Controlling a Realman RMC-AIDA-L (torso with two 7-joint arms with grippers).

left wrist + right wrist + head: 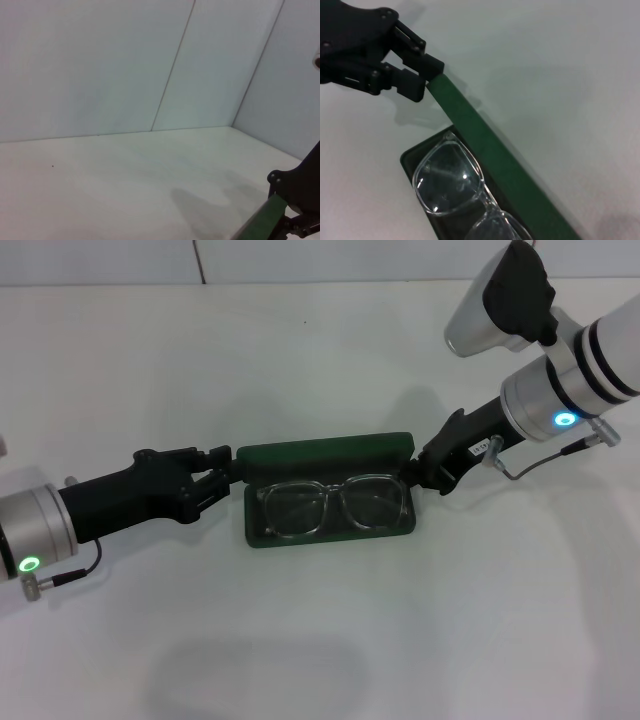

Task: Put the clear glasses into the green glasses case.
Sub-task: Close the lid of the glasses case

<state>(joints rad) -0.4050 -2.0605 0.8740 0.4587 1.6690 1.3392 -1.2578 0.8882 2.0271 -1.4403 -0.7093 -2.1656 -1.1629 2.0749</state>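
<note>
The green glasses case (328, 452) lies open at the table's middle, its lid standing nearly upright behind the tray. The clear glasses (335, 505) rest inside the tray, lenses up, and show again in the right wrist view (451, 181) next to the lid (490, 155). My left gripper (228, 476) is at the lid's left end, and its fingers (415, 85) are part open at that end. My right gripper (418, 470) is shut on the lid's right end. In the left wrist view it (298, 187) is dark, beside the lid's green edge (260, 222).
The white table (320, 640) stretches all round the case. A pale wall with a seam (170, 75) rises behind it. Both forearms reach in low over the table from either side.
</note>
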